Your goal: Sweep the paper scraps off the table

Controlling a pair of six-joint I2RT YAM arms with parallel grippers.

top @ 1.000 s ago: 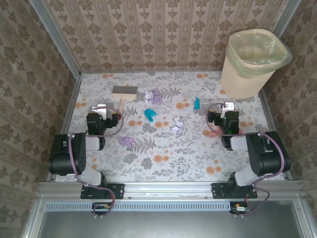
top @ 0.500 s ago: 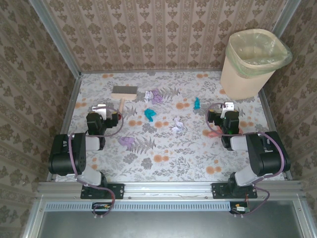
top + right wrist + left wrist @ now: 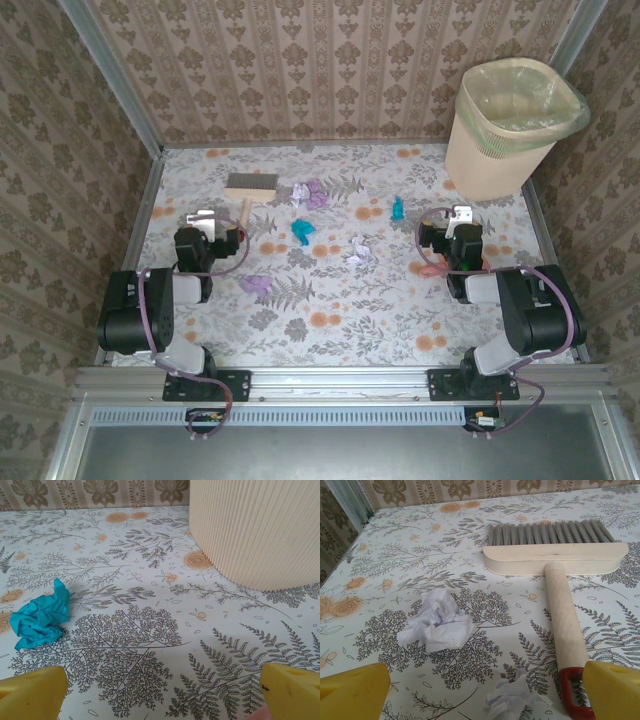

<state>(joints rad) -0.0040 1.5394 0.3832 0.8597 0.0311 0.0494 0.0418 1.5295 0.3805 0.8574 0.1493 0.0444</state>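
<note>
The paper scraps (image 3: 303,230) are small crumpled wads, purple, teal and white, strewn over the fern-printed desk (image 3: 380,320) to the right of the brush (image 3: 252,186). A white one and a purple one lie just beside the brush head, the rest farther right or nearer the arms. In the left wrist view a white wad (image 3: 437,622) lies left of the brush handle, and a paler one (cut off by the frame edge) sits nearer. Both the left fingers (image 3: 205,216) and the right fingers (image 3: 458,214) stand spread wide, grasping nothing. A pink thing (image 3: 432,268) far right of the brush is mostly hidden under the right arm.
</note>
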